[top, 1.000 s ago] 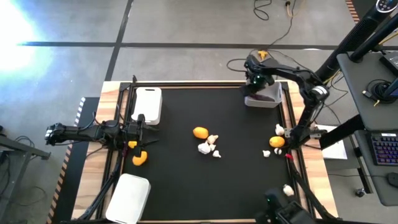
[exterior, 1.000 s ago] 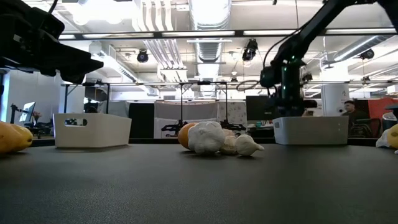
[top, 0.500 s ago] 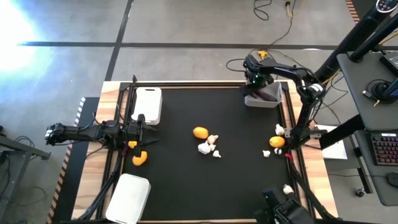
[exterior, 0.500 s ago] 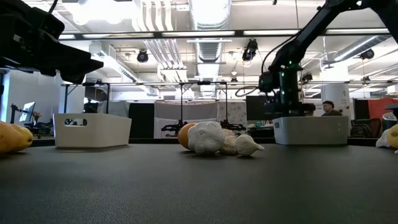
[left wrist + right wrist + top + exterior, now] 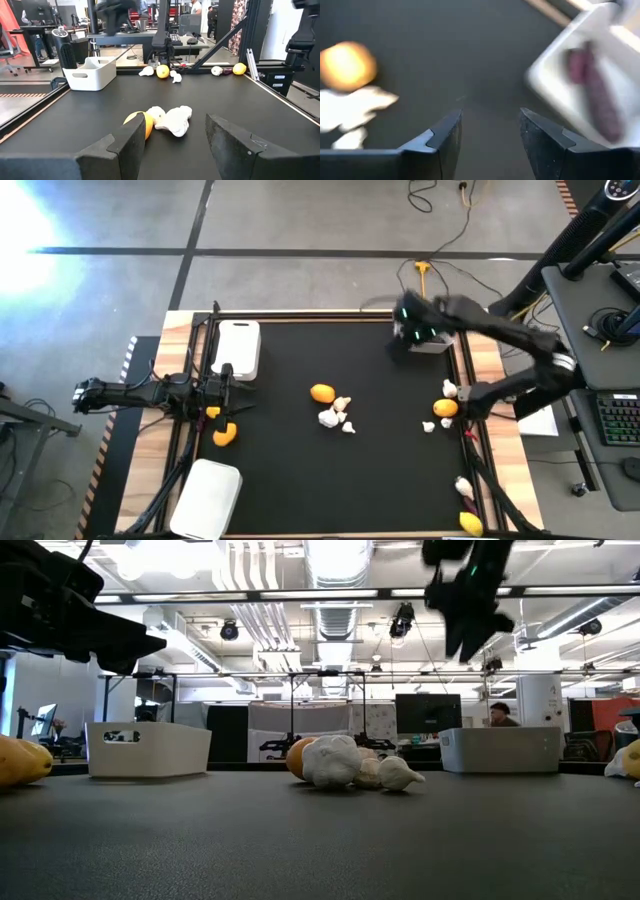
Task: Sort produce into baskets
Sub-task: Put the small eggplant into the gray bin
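You have barely begun: two purple pieces lie in the basket (image 5: pixel 432 343) at two o'clock, while a lemon and whitish pieces (image 5: pixel 330 417) sit mid-tabletop (image 5: pixel 300 470) (more at three o'clock). Since a second ago, the right pincer (image 5: pixel 490 135), empty and wide, has lifted off that basket. The left pincer (image 5: pixel 175 137) waits wide at nine o'clock.

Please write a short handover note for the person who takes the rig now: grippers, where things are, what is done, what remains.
Right gripper: open, empty, beside the far right basket, which holds two purple pieces.
Left gripper: open, empty, waiting at the table's left edge.
Left baskets: far and near.
Left to sort: lemon and whitish pieces mid-table, a lemon at left, more produce along the right edge.
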{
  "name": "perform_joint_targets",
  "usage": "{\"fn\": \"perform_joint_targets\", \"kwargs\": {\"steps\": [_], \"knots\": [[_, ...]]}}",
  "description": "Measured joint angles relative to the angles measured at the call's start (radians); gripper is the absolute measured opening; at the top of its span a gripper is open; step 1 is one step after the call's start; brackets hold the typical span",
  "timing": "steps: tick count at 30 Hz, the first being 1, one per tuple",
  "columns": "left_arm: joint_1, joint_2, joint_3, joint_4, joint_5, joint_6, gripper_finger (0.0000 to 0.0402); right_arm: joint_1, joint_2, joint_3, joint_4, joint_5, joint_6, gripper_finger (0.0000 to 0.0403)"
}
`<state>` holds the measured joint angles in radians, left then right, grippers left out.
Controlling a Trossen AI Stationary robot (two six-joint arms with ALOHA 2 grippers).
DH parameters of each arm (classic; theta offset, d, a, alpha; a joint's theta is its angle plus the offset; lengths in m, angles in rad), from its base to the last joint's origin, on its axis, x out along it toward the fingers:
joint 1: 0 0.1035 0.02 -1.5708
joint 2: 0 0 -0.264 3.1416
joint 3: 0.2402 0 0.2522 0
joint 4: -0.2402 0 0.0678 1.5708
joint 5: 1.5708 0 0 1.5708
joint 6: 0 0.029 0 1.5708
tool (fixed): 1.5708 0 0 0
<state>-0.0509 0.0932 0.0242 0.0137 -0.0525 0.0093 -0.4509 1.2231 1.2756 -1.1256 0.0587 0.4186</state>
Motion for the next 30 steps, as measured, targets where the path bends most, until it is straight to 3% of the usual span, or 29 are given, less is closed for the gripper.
{"fn": "perform_joint_targets", "kwargs": {"steps": [7,13,19,23,30], "knots": [[0.000,0.000,0.000,0.000,0.000,0.000,0.0190,0.533,-0.192,-0.232,0.063,0.142,0.429,0.0182],[0.000,0.000,0.000,0.000,0.000,0.000,0.0190,0.903,-0.188,-0.456,0.322,0.117,0.813,0.0180],[0.000,0.000,0.000,0.000,0.000,0.000,0.0190,1.083,-0.057,-0.476,0.392,-0.133,1.110,0.0178],[0.000,0.000,0.000,0.000,0.000,0.000,0.0190,1.160,0.070,-0.435,0.409,-0.389,1.277,0.0180],[0.000,0.000,0.000,0.000,0.000,0.000,0.0190,1.271,0.308,-0.369,0.404,-0.784,1.283,0.0190]]}}
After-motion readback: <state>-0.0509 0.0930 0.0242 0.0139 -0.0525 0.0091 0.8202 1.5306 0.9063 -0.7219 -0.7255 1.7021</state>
